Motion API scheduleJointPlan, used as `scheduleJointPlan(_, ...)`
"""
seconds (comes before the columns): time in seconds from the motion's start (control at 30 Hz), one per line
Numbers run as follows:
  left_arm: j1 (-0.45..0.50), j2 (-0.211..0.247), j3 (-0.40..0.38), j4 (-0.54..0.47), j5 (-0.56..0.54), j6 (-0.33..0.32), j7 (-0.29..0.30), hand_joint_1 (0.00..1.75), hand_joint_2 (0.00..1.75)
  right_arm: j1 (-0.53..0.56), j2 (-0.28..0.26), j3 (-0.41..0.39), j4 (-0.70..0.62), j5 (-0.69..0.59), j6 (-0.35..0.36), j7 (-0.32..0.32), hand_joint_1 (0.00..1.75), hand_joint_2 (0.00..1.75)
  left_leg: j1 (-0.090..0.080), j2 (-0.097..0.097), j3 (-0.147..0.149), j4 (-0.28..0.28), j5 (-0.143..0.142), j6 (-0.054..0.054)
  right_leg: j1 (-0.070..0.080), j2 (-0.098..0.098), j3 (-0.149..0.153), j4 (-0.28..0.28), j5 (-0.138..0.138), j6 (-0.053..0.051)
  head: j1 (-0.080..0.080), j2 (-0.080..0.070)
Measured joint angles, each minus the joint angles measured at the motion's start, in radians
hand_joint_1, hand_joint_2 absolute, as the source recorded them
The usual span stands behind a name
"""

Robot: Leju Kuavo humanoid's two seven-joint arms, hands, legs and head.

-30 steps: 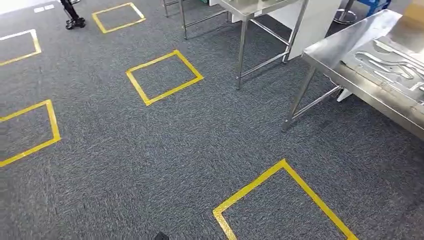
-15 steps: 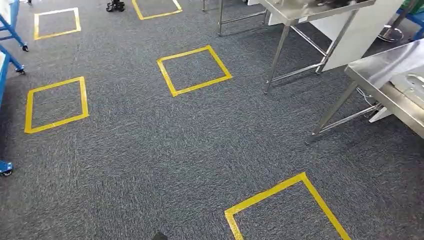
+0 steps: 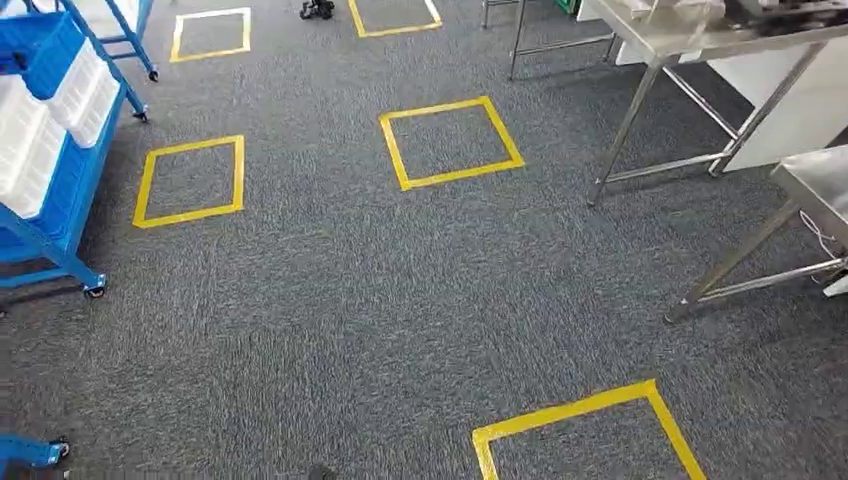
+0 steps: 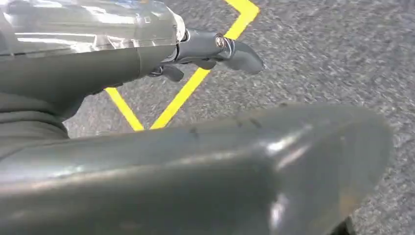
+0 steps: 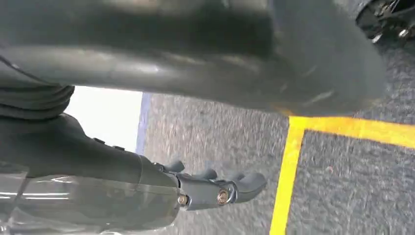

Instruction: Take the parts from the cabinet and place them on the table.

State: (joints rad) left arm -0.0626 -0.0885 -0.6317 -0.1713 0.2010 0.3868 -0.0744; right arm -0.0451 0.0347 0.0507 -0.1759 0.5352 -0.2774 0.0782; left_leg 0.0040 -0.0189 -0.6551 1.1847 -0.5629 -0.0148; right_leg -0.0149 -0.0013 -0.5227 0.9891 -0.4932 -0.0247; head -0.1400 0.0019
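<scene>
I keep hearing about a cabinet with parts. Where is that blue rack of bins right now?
In the head view the blue rack stands at the far left on the carpet, beside a yellow taped square, holding white bins.

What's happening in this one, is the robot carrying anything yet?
Nothing is carried yet. Both arms hang over the grey carpet: the left hand and right hand hold nothing, fingers loosely extended. The blue rack with white bins stands at left, steel tables at right, yellow tape squares between.
</scene>
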Motion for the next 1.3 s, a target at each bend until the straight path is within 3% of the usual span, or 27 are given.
scheduleJointPlan(0.07, 0.001, 0.000, 0.000, 0.000, 0.000, 0.000, 0.004, 0.00, 0.00, 0.001, -0.001, 0.002, 0.000, 0.002, 0.000, 0.003, 0.00, 0.00, 0.004, 0.007, -0.060, 0.134, -0.048, -0.006, 0.004, -0.030, -0.001, 0.002, -0.001, -0.002, 0.000, 0.000)
scheduleJointPlan(0.1, 0.004, 0.000, 0.000, 0.000, 0.000, 0.000, 0.009, 0.00, 0.00, 0.000, -0.001, 0.004, 0.000, 0.003, 0.001, 0.003, 0.00, 0.00, 0.006, 0.009, -0.057, 0.136, -0.036, -0.008, 0.005, -0.044, -0.001, 0.003, -0.002, -0.001, 0.000, 0.000)
scheduleJointPlan(0.13, 0.006, 0.000, 0.000, 0.000, 0.000, 0.000, 0.009, 0.00, 0.00, -0.001, -0.001, 0.006, 0.000, 0.004, 0.001, 0.004, 0.00, 0.00, 0.007, 0.013, -0.032, 0.090, -0.005, -0.008, 0.005, -0.055, -0.001, 0.004, -0.004, 0.000, 0.000, 0.000)
scheduleJointPlan(0.2, 0.005, 0.000, 0.000, 0.000, 0.000, 0.000, 0.010, 0.00, 0.00, -0.003, 0.001, 0.010, 0.000, 0.006, 0.001, 0.005, 0.00, 0.00, 0.007, 0.038, 0.069, -0.093, 0.077, -0.003, 0.004, -0.077, 0.003, 0.007, -0.009, 0.007, 0.000, 0.000)
scheduleJointPlan(0.23, 0.003, 0.001, 0.000, 0.000, 0.000, 0.001, 0.009, 0.00, 0.00, -0.004, 0.001, 0.013, 0.000, 0.006, 0.001, 0.005, 0.00, 0.00, 0.004, 0.096, 0.111, -0.169, 0.086, 0.002, 0.007, -0.085, 0.007, 0.009, -0.012, 0.011, 0.000, 0.000)
scheduleJointPlan(0.37, 0.006, 0.001, 0.001, 0.000, 0.000, 0.002, 0.008, 0.00, 0.00, -0.010, 0.002, 0.016, 0.000, 0.010, 0.001, 0.006, 0.00, 0.00, -0.010, 0.062, 0.104, -0.180, 0.088, 0.026, 0.011, -0.117, 0.013, 0.008, -0.015, 0.033, 0.000, 0.000)
scheduleJointPlan(0.4, 0.007, 0.002, 0.001, 0.000, 0.000, 0.002, 0.008, 0.00, 0.00, -0.013, 0.002, 0.017, -0.001, 0.010, 0.001, 0.005, 0.00, 0.00, -0.002, 0.052, 0.114, -0.190, 0.096, 0.036, 0.009, -0.119, 0.013, 0.011, -0.021, 0.040, 0.000, 0.000)
scheduleJointPlan(0.43, 0.007, 0.002, 0.001, 0.000, 0.000, 0.002, 0.007, 0.00, 0.00, -0.011, 0.002, 0.017, -0.001, 0.010, 0.002, 0.006, 0.00, 0.00, -0.001, 0.043, 0.112, -0.193, 0.099, 0.041, 0.003, -0.069, 0.011, 0.030, -0.039, 0.047, 0.001, 0.000)
scheduleJointPlan(0.47, 0.004, 0.003, 0.001, 0.001, 0.000, 0.003, 0.007, 0.00, 0.00, -0.007, 0.003, 0.017, -0.001, 0.011, 0.003, 0.005, 0.00, 0.00, 0.001, 0.034, 0.108, -0.193, 0.103, 0.047, 0.002, -0.029, -0.016, 0.087, -0.081, 0.048, 0.001, 0.000)
scheduleJointPlan(0.53, 0.001, 0.002, 0.001, 0.001, 0.000, 0.003, 0.007, 0.00, 0.00, -0.006, 0.005, 0.018, 0.000, 0.014, 0.005, 0.005, 0.00, 0.00, -0.002, 0.012, 0.102, -0.193, 0.106, 0.051, 0.000, -0.006, -0.096, 0.254, -0.162, 0.050, 0.001, 0.000)
scheduleJointPlan(0.57, 0.001, 0.003, 0.001, 0.001, 0.000, 0.003, 0.007, 0.00, 0.00, -0.006, 0.005, 0.018, -0.001, 0.017, 0.005, 0.003, 0.00, 0.00, -0.004, -0.001, 0.101, -0.192, 0.107, 0.052, 0.000, -0.003, -0.130, 0.320, -0.179, 0.051, 0.001, 0.000)
scheduleJointPlan(0.6, 0.003, 0.003, 0.001, 0.001, 0.000, 0.003, 0.007, 0.00, 0.00, -0.006, 0.005, 0.019, -0.001, 0.020, 0.003, 0.002, 0.00, 0.00, -0.004, -0.013, 0.101, -0.192, 0.107, 0.051, 0.000, -0.003, -0.141, 0.337, -0.170, 0.050, 0.001, 0.000)
scheduleJointPlan(0.63, 0.004, 0.003, 0.001, 0.001, 0.000, 0.003, 0.006, 0.00, 0.00, -0.006, 0.005, 0.021, -0.001, 0.021, 0.002, 0.002, 0.00, 0.00, -0.004, -0.027, 0.103, -0.191, 0.107, 0.051, 0.000, -0.002, -0.131, 0.306, -0.137, 0.048, 0.001, 0.000)
scheduleJointPlan(0.7, 0.003, 0.003, 0.001, 0.001, -0.001, 0.003, 0.005, 0.00, 0.00, -0.006, 0.005, 0.021, -0.001, 0.022, -0.001, 0.001, 0.00, 0.00, -0.004, -0.056, 0.106, -0.188, 0.107, 0.048, 0.000, 0.015, -0.056, 0.135, -0.030, 0.042, 0.001, 0.000)
scheduleJointPlan(0.73, 0.002, 0.002, 0.001, 0.001, -0.002, 0.003, 0.005, 0.00, 0.00, -0.005, 0.005, 0.021, 0.000, 0.022, -0.003, 0.001, 0.00, 0.00, -0.002, -0.067, 0.105, -0.187, 0.106, 0.044, -0.002, 0.060, -0.020, 0.047, 0.006, 0.037, 0.001, 0.000)
scheduleJointPlan(0.77, -0.001, 0.001, 0.001, 0.001, -0.002, 0.003, 0.004, 0.00, 0.00, -0.003, 0.003, 0.021, 0.002, 0.022, -0.004, 0.002, 0.00, 0.00, -0.010, -0.076, 0.098, -0.179, 0.105, 0.036, -0.005, 0.107, -0.014, 0.021, -0.005, 0.032, 0.001, 0.000)
scheduleJointPlan(0.83, 0.000, 0.002, 0.001, 0.001, -0.002, 0.002, 0.004, 0.00, 0.00, -0.008, 0.003, 0.021, 0.001, 0.021, -0.007, 0.000, 0.00, 0.00, 0.000, -0.097, 0.089, -0.183, 0.111, 0.023, 0.001, 0.085, -0.019, 0.024, -0.003, 0.029, 0.001, 0.000)
scheduleJointPlan(0.9, 0.003, 0.001, 0.001, 0.001, -0.002, 0.000, 0.008, 0.00, 0.00, -0.011, 0.003, 0.021, 0.001, 0.021, -0.010, -0.002, 0.00, 0.00, 0.000, -0.123, 0.082, -0.187, 0.117, 0.008, -0.001, 0.059, -0.014, 0.015, 0.003, 0.017, 0.001, 0.000)
scheduleJointPlan(0.97, 0.003, 0.002, 0.001, 0.001, 0.000, 0.000, 0.010, 0.00, 0.00, -0.008, 0.004, 0.021, 0.001, 0.022, -0.010, -0.002, 0.00, 0.00, -0.003, -0.028, 0.058, -0.124, 0.069, 0.005, -0.003, 0.029, -0.009, 0.003, 0.008, 0.000, 0.000, 0.000)
scheduleJointPlan(1.0, -0.001, 0.002, 0.001, 0.001, 0.000, 0.000, 0.010, 0.00, 0.00, -0.006, 0.004, 0.021, 0.001, 0.023, -0.010, -0.002, 0.00, 0.00, -0.002, -0.006, 0.024, -0.051, 0.026, 0.001, 0.001, 0.014, -0.009, 0.004, 0.007, -0.003, 0.001, 0.000)
scheduleJointPlan(1.07, -0.003, 0.002, 0.001, 0.001, -0.001, 0.000, 0.010, 0.00, 0.00, -0.005, 0.002, 0.021, 0.002, 0.025, -0.008, 0.002, 0.00, 0.00, 0.004, 0.005, -0.052, 0.115, -0.043, -0.006, 0.005, -0.018, -0.011, 0.005, 0.006, -0.005, 0.000, 0.000)
scheduleJointPlan(1.1, -0.001, 0.002, 0.001, 0.001, -0.002, 0.000, 0.011, 0.00, 0.00, -0.006, 0.002, 0.021, 0.002, 0.027, -0.008, 0.002, 0.00, 0.00, 0.006, 0.007, -0.064, 0.143, -0.044, -0.009, 0.006, -0.031, -0.011, 0.005, 0.006, -0.005, 0.001, 0.000)
scheduleJointPlan(1.17, 0.001, 0.002, 0.001, 0.001, -0.003, -0.003, 0.013, 0.00, 0.00, -0.009, 0.002, 0.022, 0.002, 0.033, -0.007, 0.004, 0.00, 0.00, 0.008, 0.014, -0.014, 0.055, 0.014, -0.011, 0.006, -0.056, -0.010, 0.006, 0.003, -0.003, 0.001, 0.000)
scheduleJointPlan(1.2, -0.001, 0.002, 0.001, 0.001, -0.003, -0.003, 0.016, 0.00, 0.00, -0.009, 0.002, 0.023, 0.002, 0.039, -0.008, 0.005, 0.00, 0.00, 0.008, 0.025, 0.039, -0.043, 0.058, -0.010, 0.006, -0.067, -0.008, 0.007, 0.002, 0.000, 0.001, 0.000)
scheduleJointPlan(1.23, -0.004, 0.002, 0.001, 0.001, -0.003, -0.003, 0.018, 0.00, 0.00, -0.009, 0.003, 0.023, 0.002, 0.045, -0.008, 0.008, 0.00, 0.00, 0.008, 0.053, 0.093, -0.136, 0.090, -0.006, 0.006, -0.078, -0.004, 0.009, -0.001, 0.004, 0.000, 0.000)
scheduleJointPlan(1.27, -0.011, 0.003, 0.001, 0.001, -0.003, -0.003, 0.020, 0.00, 0.00, -0.008, 0.004, 0.026, 0.002, 0.057, -0.009, 0.012, 0.00, 0.00, -0.001, 0.086, 0.115, -0.184, 0.082, 0.001, 0.014, -0.088, -0.003, 0.012, -0.006, 0.011, 0.001, 0.000)
scheduleJointPlan(1.3, -0.014, 0.003, 0.001, 0.001, -0.003, -0.005, 0.021, 0.00, 0.00, -0.009, 0.004, 0.032, 0.002, 0.065, -0.008, 0.014, 0.00, 0.00, -0.003, 0.070, 0.113, -0.184, 0.090, 0.012, 0.014, -0.095, -0.002, 0.013, -0.007, 0.016, 0.001, 0.000)
